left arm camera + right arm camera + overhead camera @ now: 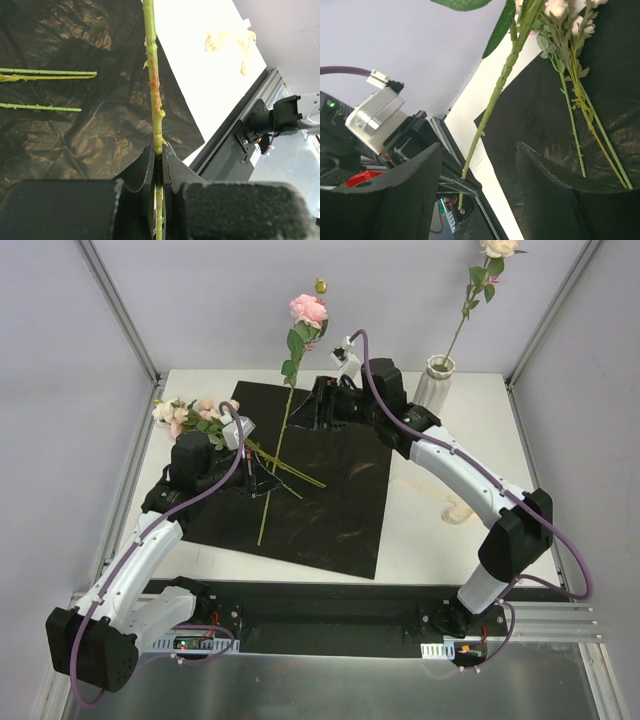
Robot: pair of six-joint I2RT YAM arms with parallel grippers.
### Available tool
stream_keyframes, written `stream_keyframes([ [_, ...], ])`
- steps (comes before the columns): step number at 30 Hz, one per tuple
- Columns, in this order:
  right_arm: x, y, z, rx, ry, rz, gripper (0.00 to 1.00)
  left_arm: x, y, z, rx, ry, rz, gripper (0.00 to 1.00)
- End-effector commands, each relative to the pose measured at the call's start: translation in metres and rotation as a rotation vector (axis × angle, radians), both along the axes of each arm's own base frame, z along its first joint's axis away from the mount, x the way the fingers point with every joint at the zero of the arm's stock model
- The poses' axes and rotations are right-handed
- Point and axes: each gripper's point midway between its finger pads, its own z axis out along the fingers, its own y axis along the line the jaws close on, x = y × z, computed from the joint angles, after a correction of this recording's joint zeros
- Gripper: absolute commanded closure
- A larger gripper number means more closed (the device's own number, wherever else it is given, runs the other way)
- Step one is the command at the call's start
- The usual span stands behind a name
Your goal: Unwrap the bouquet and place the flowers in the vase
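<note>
Careful: your left hand (pixel 159 148) pinches the pink rose (pixel 308 310) low on its stem, right hand (pixel 479 147) wide nearby; a crooked handover could drop it, well apart from the vase (pixel 437 382).

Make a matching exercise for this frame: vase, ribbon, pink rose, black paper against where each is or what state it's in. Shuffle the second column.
1. vase
2. ribbon
3. pink rose
4. paper

A. stem clamped in the left end effector
B. spread flat, loose stems lying on it
C. holds one cream rose
D. loose on the white table, off the paper

Pairs: 1-C, 2-D, 3-A, 4-B
</note>
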Motion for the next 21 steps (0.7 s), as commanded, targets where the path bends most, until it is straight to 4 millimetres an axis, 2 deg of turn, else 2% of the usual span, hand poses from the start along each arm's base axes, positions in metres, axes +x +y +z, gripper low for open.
stream_keyframes([
  [1, 0.008, 0.003, 0.029, 0.04, -0.029, -0.039, 0.37, -0.006, -0.009, 0.014, -0.037, -0.099, -0.069, 1.0],
  [9, 0.031, 0.006, 0.021, 0.004, -0.037, -0.106, 0.44, -0.011, -0.011, 0.013, -0.042, -0.113, -0.096, 1.0],
  [21, 0.046, 0.006, 0.015, -0.004, -0.023, -0.158, 0.57, -0.013, -0.011, 0.011, -0.04, -0.116, -0.109, 1.0],
])
